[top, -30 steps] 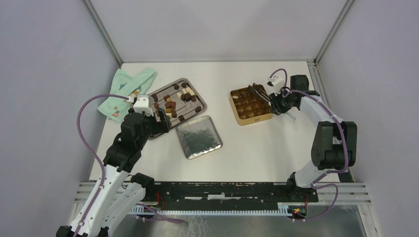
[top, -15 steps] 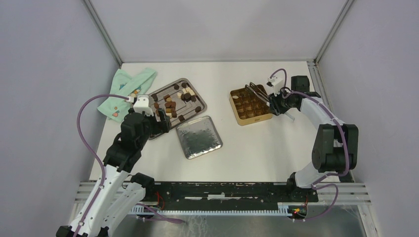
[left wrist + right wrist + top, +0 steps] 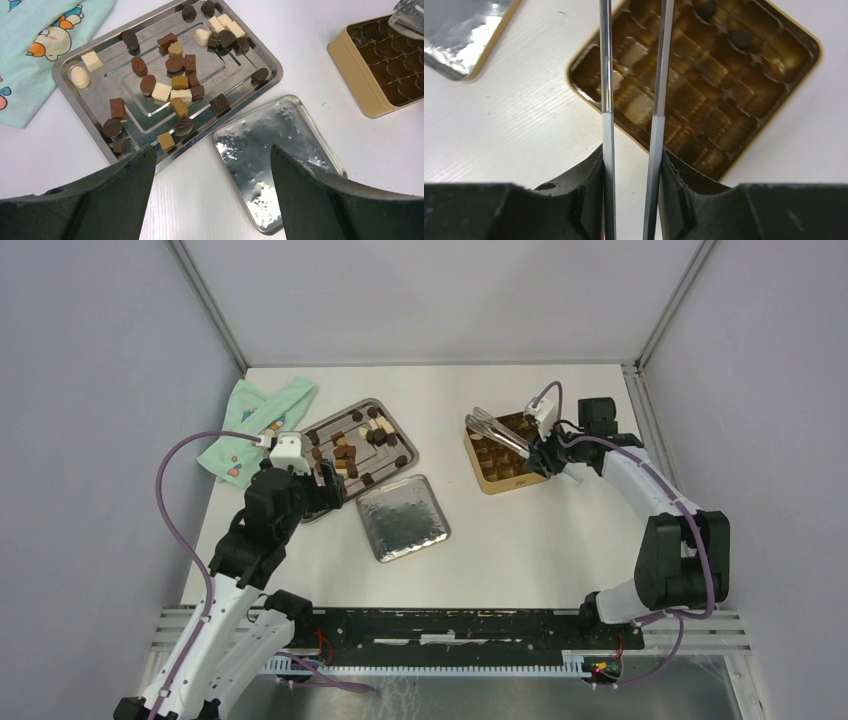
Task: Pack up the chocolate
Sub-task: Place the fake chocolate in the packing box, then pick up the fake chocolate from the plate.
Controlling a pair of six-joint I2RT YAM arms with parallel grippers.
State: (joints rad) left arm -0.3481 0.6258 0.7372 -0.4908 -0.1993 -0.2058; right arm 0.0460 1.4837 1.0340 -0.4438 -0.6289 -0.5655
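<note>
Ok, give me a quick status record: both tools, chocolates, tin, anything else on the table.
left tool: open, empty, near the tray
right tool: shut on tongs, held over the tin
chocolates: mostly loose on the tray
tin: open, most cells empty
lid: silver side up, between tray and tin
cloth: left of tray

Dark brown, lighter brown and cream-white for the chocolate (image 3: 175, 92), ahead of the black left fingers (image 3: 115, 195). Shiny silver for the tray (image 3: 102, 87) under it, with raised lines. Mint green for the cloth (image 3: 30, 65) beyond them to the left, printed with small orange and white cartoon figures. Gold for the tin (image 3: 704, 90) ahead of the black right fingers (image 3: 584, 200), brownish inside, a grid of cells. Silver-grey for the tongs (image 3: 607, 75) between those fingers. Mirror silver for the lid (image 3: 280, 150). White for the table (image 3: 380, 150).
</note>
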